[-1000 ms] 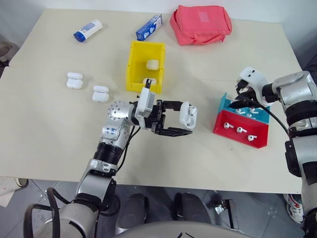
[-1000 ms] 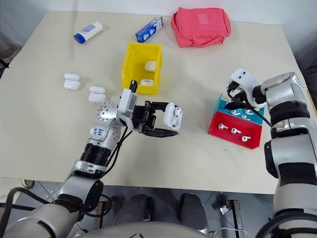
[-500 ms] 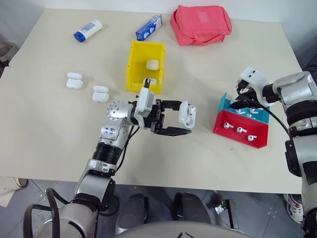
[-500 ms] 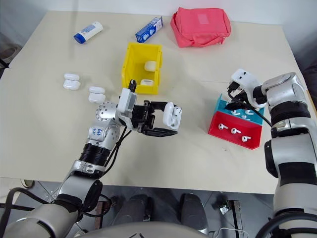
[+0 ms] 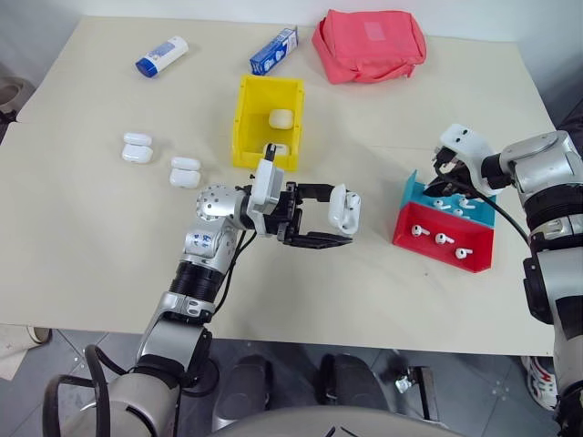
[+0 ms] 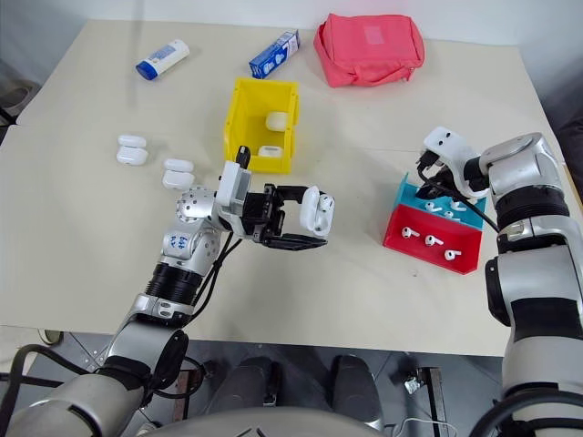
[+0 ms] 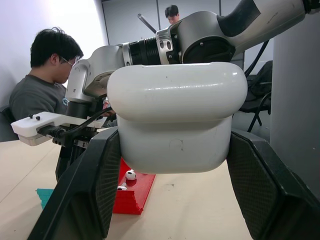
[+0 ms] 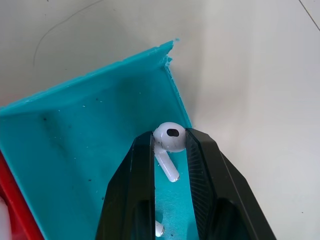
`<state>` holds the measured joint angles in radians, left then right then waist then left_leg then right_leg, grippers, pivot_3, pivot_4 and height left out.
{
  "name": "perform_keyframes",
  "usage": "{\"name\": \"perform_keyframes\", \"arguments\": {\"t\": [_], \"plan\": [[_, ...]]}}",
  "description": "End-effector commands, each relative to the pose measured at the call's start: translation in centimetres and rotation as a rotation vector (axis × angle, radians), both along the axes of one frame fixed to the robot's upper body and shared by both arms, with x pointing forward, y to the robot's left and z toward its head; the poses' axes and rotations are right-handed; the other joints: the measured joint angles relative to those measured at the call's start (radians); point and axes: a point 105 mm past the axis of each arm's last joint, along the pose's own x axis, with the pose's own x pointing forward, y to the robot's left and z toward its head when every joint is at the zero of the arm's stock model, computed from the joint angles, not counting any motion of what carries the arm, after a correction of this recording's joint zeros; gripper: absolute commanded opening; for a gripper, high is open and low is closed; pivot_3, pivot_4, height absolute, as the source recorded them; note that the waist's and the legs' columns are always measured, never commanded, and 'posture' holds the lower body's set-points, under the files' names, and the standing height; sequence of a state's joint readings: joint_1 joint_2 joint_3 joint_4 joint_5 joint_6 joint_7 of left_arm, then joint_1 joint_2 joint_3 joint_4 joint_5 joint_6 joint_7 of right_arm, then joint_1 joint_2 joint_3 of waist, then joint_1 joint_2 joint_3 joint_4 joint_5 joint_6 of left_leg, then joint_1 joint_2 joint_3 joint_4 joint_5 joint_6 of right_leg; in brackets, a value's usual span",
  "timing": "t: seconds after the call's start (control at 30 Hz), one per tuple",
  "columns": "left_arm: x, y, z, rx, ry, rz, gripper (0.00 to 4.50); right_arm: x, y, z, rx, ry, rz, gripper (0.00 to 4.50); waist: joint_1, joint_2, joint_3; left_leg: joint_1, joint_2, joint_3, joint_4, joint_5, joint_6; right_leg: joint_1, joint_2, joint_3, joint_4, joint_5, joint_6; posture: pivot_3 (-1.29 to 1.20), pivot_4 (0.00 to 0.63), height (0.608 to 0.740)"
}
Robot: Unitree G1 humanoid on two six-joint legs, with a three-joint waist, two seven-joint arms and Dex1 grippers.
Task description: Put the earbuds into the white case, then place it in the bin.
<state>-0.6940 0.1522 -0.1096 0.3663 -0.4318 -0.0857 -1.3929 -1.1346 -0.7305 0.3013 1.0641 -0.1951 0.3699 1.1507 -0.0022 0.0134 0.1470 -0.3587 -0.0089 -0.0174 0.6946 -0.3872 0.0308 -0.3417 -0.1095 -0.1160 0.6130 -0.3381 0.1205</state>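
Item 1, the left gripper (image 5: 339, 221): centre of the left eye frame, raised above the table (image 5: 82, 237), fingers pointing toward the right side of the frame. Clenched on the white case (image 5: 344, 207), which sits upright between the two black fingers (image 7: 87, 190) (lid up, as the left wrist view shows).

Item 2, the right gripper (image 8: 170, 150): right of the frame, dipped into the teal tray (image 8: 75, 130). Its fingers are pinched on one of the earbuds (image 8: 169, 138), gripping the rounded head, the stem hanging between them. A second earbud tip (image 8: 158, 228) lies lower in the same tray.

Item 3, the red tray (image 5: 446, 248): joined to the teal one on its near side, lower right of the frame, holding three more earbuds (image 5: 443, 238).

Item 4, the bin (image 5: 248, 127): upper centre, yellow, with two white cases inside (image 5: 280, 119), well apart from the held case.

Item 5, spare cases: two open ones at the left of the frame, resting on the table.

Item 6, sundries along the top edge: blue-capped white tube (image 5: 161, 56), blue and white carton (image 5: 274, 50), pink-red pouch (image 5: 369, 44).

Item 7, background of the left wrist view: a seated person (image 7: 42, 80) at the left, another person (image 7: 173, 12) further back.
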Motion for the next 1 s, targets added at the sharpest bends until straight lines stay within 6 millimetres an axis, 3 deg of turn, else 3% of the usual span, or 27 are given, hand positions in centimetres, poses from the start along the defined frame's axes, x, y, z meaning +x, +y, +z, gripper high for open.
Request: {"name": "perform_keyframes", "arguments": {"t": [0.03,0.17,0.27,0.43,0.63,0.77,0.87,1.0], "plan": [[-0.1,-0.3,0.7,-0.011,-0.038,-0.011,2.8,0.3,-0.4,1.7,0.002,-0.066,-0.003,0.52,0.0,0.0,0.0,0.0,0.0,0.0,0.0,0.0,0.0,0.0,0.0,0.0,0.0,0.0,0.0,0.0,0.15,0.74],[0.0,-0.4,0.8,-0.013,-0.038,-0.01,2.8,0.5,-0.3,3.5,0.03,-0.126,0.003,0.52,0.0,0.001,0.001,0.0,0.0,0.0,0.0,0.0,0.0,0.0,0.0,0.0,0.0,0.0,0.0,0.0,0.15,0.74],[0.1,-0.4,0.6,-0.011,-0.036,-0.01,2.8,-0.3,0.7,6.8,0.091,-0.253,0.072,0.52,0.004,0.003,0.002,0.0,0.0,0.0,0.001,0.0,0.0,0.0,0.0,0.0,0.0,0.0,0.0,0.0,0.15,0.74],[0.3,-0.7,0.5,-0.016,-0.022,-0.028,2.8,-6.1,4.4,10.4,0.22,-0.531,0.274,0.52,0.022,0.003,0.001,-0.001,0.0,-0.003,0.003,0.0,0.0,0.0,0.0,0.0,0.002,0.001,0.001,0.0,0.15,0.74],[0.2,-1.6,0.4,-0.011,0.005,-0.096,2.8,-12.8,7.7,11.6,0.524,-0.67,0.265,0.52,0.032,0.003,0.001,-0.002,-0.001,-0.002,0.003,0.0,0.0,0.001,-0.001,0.0,-0.001,0.002,0.003,0.0,0.15,0.74],[0.0,-2.1,0.3,-0.008,0.006,-0.132,2.8,-15.4,9.3,11.2,0.62,-0.64,0.276,0.52,0.029,0.003,0.001,-0.002,-0.005,-0.002,0.002,0.0,0.001,0.001,-0.002,0.002,0.0,0.002,0.004,0.0,0.15,0.74],[-0.2,-2.7,0.4,-0.004,0.007,-0.172,2.8,-18.1,11.4,12.0,0.815,-0.689,0.299,0.52,0.028,0.003,0.001,-0.001,-0.005,-0.003,0.002,0.001,0.001,0.001,-0.003,0.002,0.0,0.002,0.004,0.0,0.15,0.74],[-0.1,-3.0,0.7,0.0,0.005,-0.195,2.8,-19.5,12.2,12.4,0.941,-0.723,0.273,0.52,0.028,0.003,0.001,0.0,-0.007,-0.003,0.001,0.001,0.002,0.001,-0.004,0.002,0.001,0.002,0.004,0.0,0.15,0.74]]}}
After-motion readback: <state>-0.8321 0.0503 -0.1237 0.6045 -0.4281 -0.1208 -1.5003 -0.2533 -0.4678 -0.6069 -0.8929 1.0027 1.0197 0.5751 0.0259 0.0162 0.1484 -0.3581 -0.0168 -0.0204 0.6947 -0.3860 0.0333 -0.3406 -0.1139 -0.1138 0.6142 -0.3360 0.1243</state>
